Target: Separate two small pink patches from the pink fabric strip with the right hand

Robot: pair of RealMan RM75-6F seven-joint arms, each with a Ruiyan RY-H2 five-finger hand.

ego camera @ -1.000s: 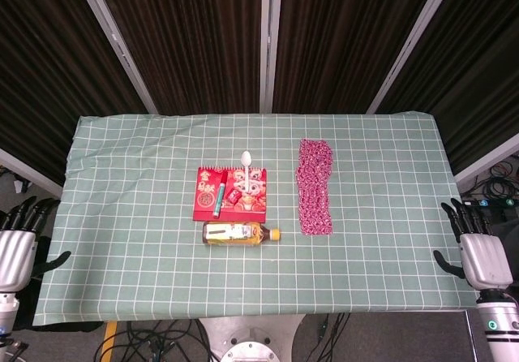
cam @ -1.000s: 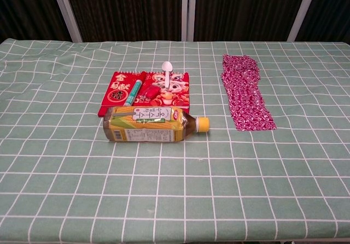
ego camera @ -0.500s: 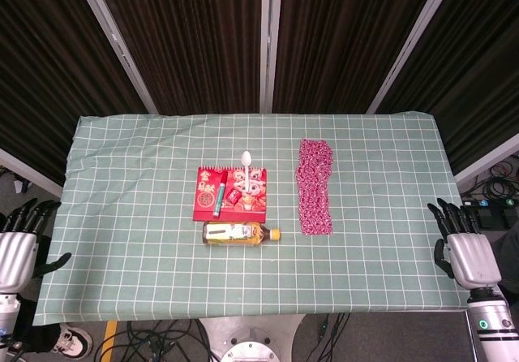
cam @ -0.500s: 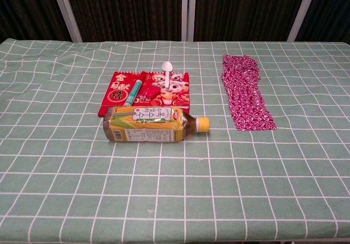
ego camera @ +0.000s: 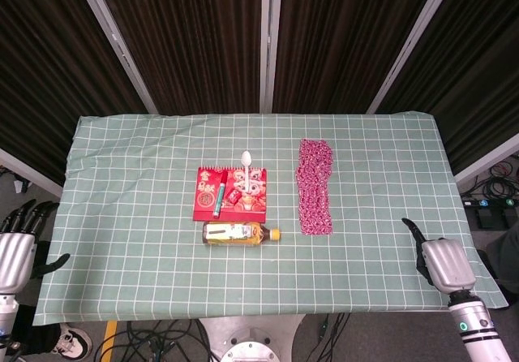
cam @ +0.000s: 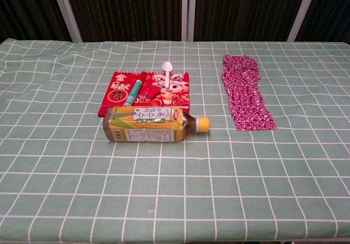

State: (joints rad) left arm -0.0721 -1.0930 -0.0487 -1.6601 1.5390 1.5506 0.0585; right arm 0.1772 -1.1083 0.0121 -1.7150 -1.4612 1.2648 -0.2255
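While the pink fabric strip (ego camera: pixel 315 187) lies flat and untouched on the green checked tablecloth (ego camera: pixel 130 175), running away from the robot on the right half of the table, the task reads as barely begun: reach phase, no contact. Right hand (ego camera: pixel 440 263) sits over the near right corner of the cloth, well apart from the strip; thumb juts out and nothing is in it, but how far the other fingers spread cannot be told. Left hand (ego camera: pixel 15 244) hangs off the table's left edge, fingers apart, holding nothing. Individual patches on the strip cannot be made out in either view. Next move, as judged: carry the right hand inward to the strip's near end and pinch one patch. Tea bottle (ego camera: pixel 239 232) on its side, red booklet (ego camera: pixel 229 194) and white spoon (ego camera: pixel 246 161) lie left of the strip, clear of that path.
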